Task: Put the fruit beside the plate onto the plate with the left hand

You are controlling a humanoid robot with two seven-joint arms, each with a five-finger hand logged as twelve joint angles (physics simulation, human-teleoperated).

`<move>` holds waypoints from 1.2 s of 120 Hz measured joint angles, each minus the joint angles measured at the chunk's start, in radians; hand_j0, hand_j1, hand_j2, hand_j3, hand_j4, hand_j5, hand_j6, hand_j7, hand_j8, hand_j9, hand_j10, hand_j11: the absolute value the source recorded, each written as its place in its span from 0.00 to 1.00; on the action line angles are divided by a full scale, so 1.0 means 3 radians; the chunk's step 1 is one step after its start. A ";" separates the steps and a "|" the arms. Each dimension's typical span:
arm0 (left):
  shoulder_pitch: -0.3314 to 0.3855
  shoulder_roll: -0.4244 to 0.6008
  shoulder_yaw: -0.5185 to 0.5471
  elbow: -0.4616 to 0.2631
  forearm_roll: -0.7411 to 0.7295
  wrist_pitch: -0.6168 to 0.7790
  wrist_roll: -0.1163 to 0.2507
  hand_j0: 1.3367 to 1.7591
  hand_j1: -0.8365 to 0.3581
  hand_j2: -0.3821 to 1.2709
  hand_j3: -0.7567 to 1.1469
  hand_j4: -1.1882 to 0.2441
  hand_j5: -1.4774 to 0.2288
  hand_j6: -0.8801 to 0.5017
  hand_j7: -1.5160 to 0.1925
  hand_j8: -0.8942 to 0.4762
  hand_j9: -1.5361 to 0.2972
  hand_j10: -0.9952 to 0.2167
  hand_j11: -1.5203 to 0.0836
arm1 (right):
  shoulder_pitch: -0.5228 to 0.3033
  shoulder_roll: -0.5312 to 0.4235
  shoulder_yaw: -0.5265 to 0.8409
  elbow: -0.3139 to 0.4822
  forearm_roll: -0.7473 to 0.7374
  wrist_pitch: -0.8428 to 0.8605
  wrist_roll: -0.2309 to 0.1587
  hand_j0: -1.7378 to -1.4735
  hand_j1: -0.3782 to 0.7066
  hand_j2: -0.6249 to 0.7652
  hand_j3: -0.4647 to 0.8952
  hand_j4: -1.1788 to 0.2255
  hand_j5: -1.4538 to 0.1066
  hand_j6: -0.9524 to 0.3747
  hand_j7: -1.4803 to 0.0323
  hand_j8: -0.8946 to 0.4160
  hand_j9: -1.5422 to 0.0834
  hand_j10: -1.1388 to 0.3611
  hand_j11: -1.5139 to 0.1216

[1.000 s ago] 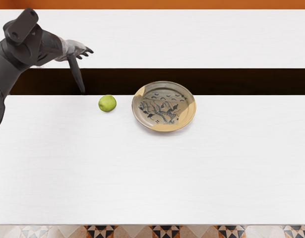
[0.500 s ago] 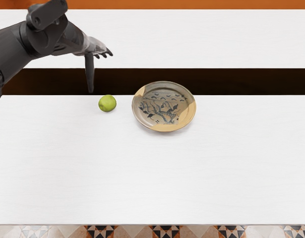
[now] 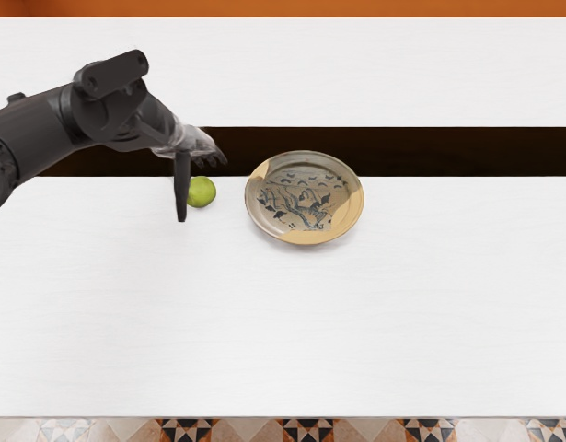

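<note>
Bench [image 3: 283,313]: white, and a wide stretch of it lies open from the plate to the near edge and out to the right. The far edge runs just behind the plate [image 3: 349,214] and the fruit. Beyond it is a dark gap [image 3: 448,152], then a second white surface [image 3: 356,74].

Left arm [image 3: 43,133] comes in from the left edge, slanting down across the gap. Left hand [image 3: 190,147] hangs over the far edge, above and just left of the fruit. Fingers [image 3: 182,193] apart and holding nothing; one long digit points straight down, its tip on the picture's left side of the fruit. Contact cannot be told.

Fruit [image 3: 204,191]: green, on the bench just left of the plate's rim, a narrow strip of bench between them. It looks round; no long axis or pointing end can be made out.
</note>
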 joint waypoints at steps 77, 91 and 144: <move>0.0105 0.0000 -0.0046 0.0000 -0.0036 0.0018 -0.0007 0.76 0.59 0.28 0.40 0.52 0.58 0.59 0.57 0.68 0.48 0.51 0.62 | 0.0000 0.0000 0.0000 0.0000 0.0000 0.0000 0.0000 0.30 0.03 0.45 0.34 0.84 0.93 0.72 0.98 0.68 0.95 0.76 0.93; 0.0110 0.0000 -0.0052 0.0008 -0.0051 0.0020 -0.0003 0.76 0.52 0.29 0.40 0.48 0.53 0.58 0.58 0.67 0.49 0.44 0.57 | 0.0000 0.0000 0.0000 0.0000 0.0000 0.0000 -0.0001 0.30 0.03 0.45 0.34 0.84 0.93 0.72 0.98 0.68 0.95 0.76 0.93; 0.0197 0.0000 -0.0080 0.0024 -0.0086 0.0045 -0.0011 0.76 0.33 0.31 0.40 0.31 0.44 0.91 0.21 0.99 0.13 0.31 0.41 | 0.0000 0.0000 0.0000 0.0000 0.0000 0.0000 0.0000 0.30 0.03 0.45 0.34 0.84 0.93 0.72 0.98 0.68 0.95 0.76 0.93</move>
